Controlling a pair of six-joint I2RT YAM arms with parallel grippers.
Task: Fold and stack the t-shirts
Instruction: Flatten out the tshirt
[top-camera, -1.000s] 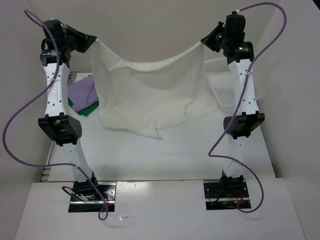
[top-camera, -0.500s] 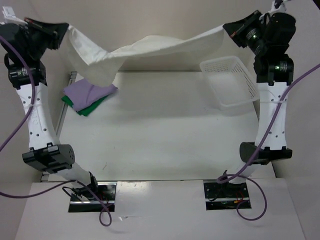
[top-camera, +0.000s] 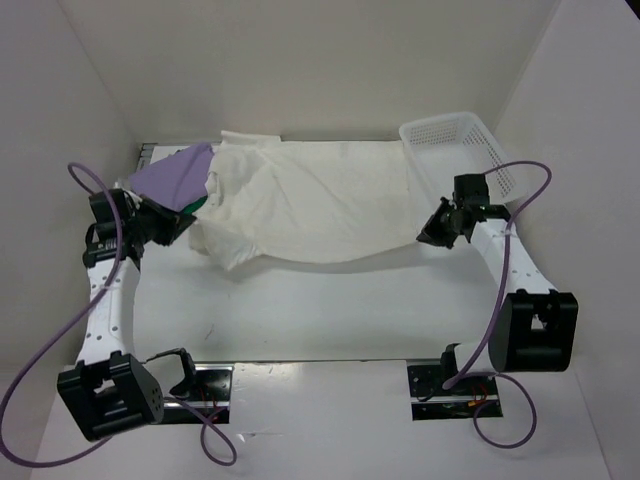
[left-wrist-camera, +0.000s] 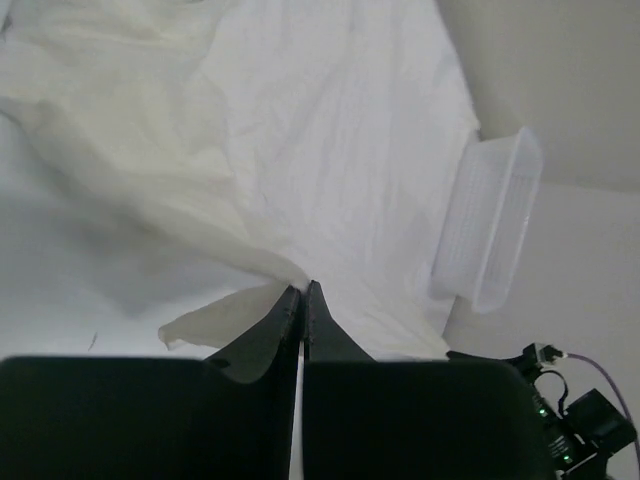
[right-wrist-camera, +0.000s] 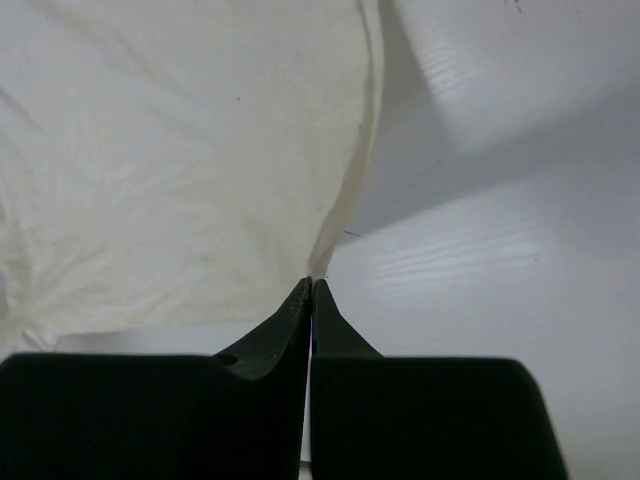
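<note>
Both arms are low. We have the cream t-shirt (top-camera: 320, 205) lying spread on the table (top-camera: 300, 300) just left of the basket (top-camera: 440, 127), flat near the basket and bunched at the end away from it.

The right gripper (top-camera: 428, 236) sits just in front of the basket's near-left corner. Its jaws are pinched together on the shirt's hem (in the wrist view the hem runs straight into the closed fingertips (right-wrist-camera: 292, 308)).

The left gripper (top-camera: 186, 226) is well apart from the basket, across the shirt from it. It is also clamped tight, with a flap of cream cloth caught at its tips.

The lavender t-shirt (top-camera: 172, 180) sits beyond the cream one's far-from-basket end, partly under it. We see only a sliver of the green t-shirt (top-camera: 203, 204) between them.
</note>
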